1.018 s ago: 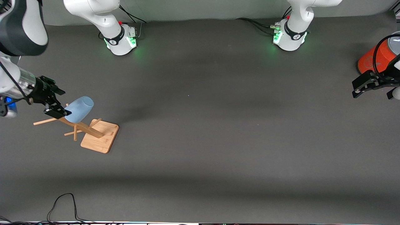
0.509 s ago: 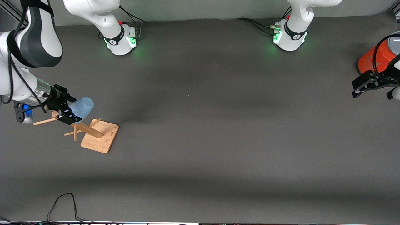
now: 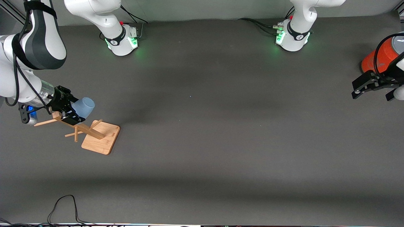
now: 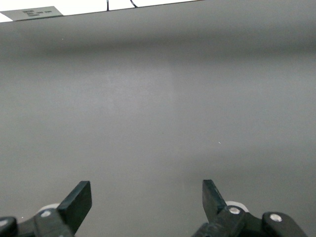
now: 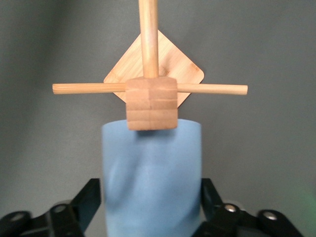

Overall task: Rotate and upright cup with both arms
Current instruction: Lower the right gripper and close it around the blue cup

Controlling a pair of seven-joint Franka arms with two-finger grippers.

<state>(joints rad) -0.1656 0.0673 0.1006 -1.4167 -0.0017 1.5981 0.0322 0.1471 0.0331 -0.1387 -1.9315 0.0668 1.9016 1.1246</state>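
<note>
Left claw (image 4: 146, 197): open, its two black fingertips (image 4: 79, 197) wide apart, nothing between them.
Bench (image 4: 158, 113): plain grey surface under the claw, filling nearly the whole view.
Bench edge: a pale label (image 4: 33, 13) lies there, and a thin dark cable (image 4: 121, 4) runs by it.

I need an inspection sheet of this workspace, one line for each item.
Surface: dark grey table, no spills seen.
Job's things: light blue cup hangs on a peg of the wooden rack, toward the right arm's end.
Clutter: orange cylinder toward the left arm's end.
Grippers: right tool has a finger on each side of the cup, contact unclear; left tool open, waiting over bare table beside the cylinder.
Cables: black cable loop at the table edge nearest the front camera; leads at both bases.
Surroundings: nothing seen.
</note>
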